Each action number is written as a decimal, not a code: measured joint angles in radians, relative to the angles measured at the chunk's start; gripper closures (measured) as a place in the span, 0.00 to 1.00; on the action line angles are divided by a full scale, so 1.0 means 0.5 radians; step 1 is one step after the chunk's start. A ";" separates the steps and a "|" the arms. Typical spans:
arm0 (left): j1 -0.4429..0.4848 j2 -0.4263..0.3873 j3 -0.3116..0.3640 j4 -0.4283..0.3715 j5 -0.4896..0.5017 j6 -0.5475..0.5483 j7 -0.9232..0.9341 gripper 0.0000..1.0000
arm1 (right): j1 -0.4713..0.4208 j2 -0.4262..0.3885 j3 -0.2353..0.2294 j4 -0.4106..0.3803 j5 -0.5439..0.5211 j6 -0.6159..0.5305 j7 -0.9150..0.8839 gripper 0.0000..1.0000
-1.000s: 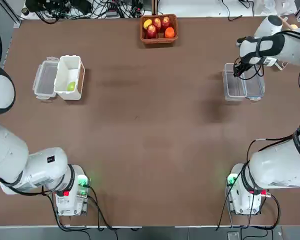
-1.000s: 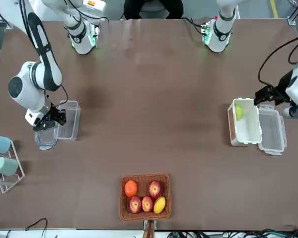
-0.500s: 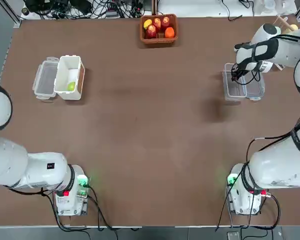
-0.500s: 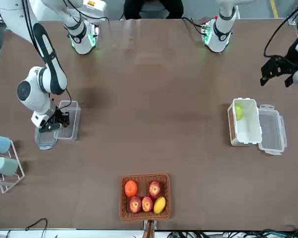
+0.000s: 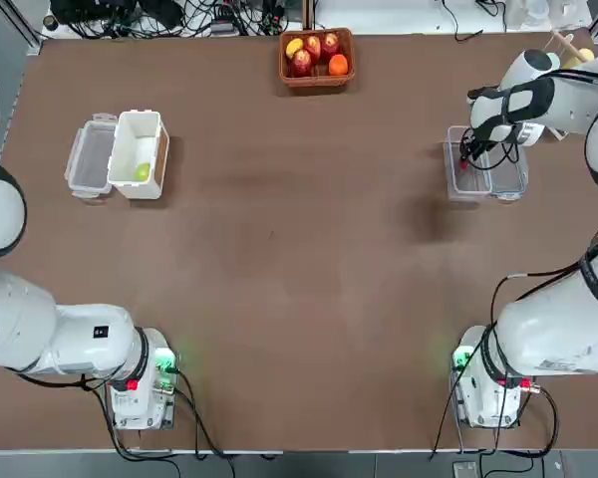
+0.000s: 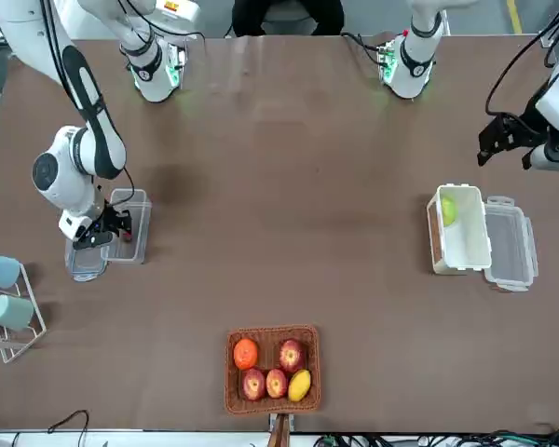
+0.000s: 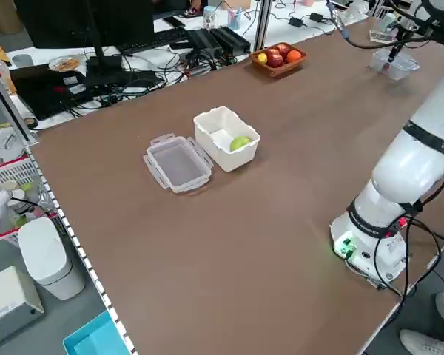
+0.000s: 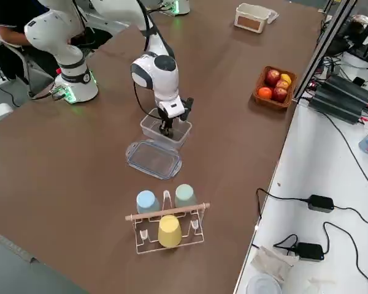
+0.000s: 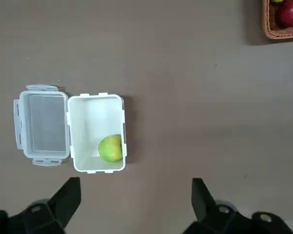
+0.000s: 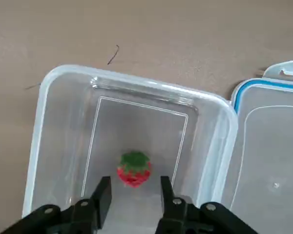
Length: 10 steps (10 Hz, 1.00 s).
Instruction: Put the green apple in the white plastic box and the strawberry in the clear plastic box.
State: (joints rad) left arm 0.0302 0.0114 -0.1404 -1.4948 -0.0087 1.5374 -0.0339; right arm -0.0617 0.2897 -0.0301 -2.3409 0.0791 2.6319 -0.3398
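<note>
The strawberry lies on the floor of the clear plastic box, which stands with its lid open at the table's right side. My right gripper hangs just over the berry, fingers slightly apart on either side and not touching it; it dips into the box. The green apple rests in a corner of the white plastic box at the far left. My left gripper is open and empty, high above the table on the near side of that box.
A wicker basket with red, orange and yellow fruit sits at the far edge's middle. The clear lid lies beside its box. The white box's lid lies flat to its left. A rack of cups stands beyond the clear box.
My right gripper's fingers have parted, and the strawberry now lies free in the clear box. My left gripper has drawn back from the white box toward the robot's side.
</note>
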 joint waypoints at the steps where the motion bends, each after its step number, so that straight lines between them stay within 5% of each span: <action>1: 0.001 0.000 0.003 0.000 0.000 0.000 0.000 0.00 | 0.000 0.000 0.000 0.000 0.000 0.000 0.000 0.51; 4: 0.025 0.000 0.004 0.000 0.000 0.000 0.001 0.00 | -0.003 -0.017 -0.001 0.070 0.000 -0.213 0.013 0.51; 6: 0.026 0.000 0.004 -0.001 0.000 0.000 0.001 0.00 | -0.032 -0.158 -0.005 0.364 0.002 -0.853 0.025 0.49; 8: 0.027 0.001 0.004 -0.002 0.000 0.000 0.001 0.00 | -0.039 -0.273 0.000 0.670 0.003 -1.267 0.158 0.24; 10: 0.027 0.002 0.004 -0.004 0.000 0.000 0.001 0.00 | -0.024 -0.274 0.025 0.800 0.003 -1.348 0.336 0.00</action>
State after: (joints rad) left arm 0.0436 0.0125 -0.1387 -1.4966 -0.0087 1.5374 -0.0333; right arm -0.0738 0.1529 -0.0177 -1.9407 0.0808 1.9580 -0.1716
